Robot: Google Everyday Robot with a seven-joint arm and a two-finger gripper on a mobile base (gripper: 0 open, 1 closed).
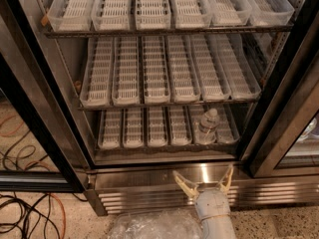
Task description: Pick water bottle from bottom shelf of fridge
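The water bottle (207,125), clear with a white cap and a pale label, stands upright in the fifth lane tray from the left on the bottom shelf (149,128) of the open fridge (164,176). My gripper (203,180) is in front of the fridge's steel sill, below the bottle and slightly to its left. Its two tan fingers (183,184) are spread apart and hold nothing.
Two wider racks of white trays, the middle rack (169,71) and the top rack (169,6), sit above. Black-edged door frames stand at the left (40,128) and right (279,128). Cables (25,213) lie on the floor at left. Crinkled clear plastic (149,225) lies below the louvred grille (144,195).
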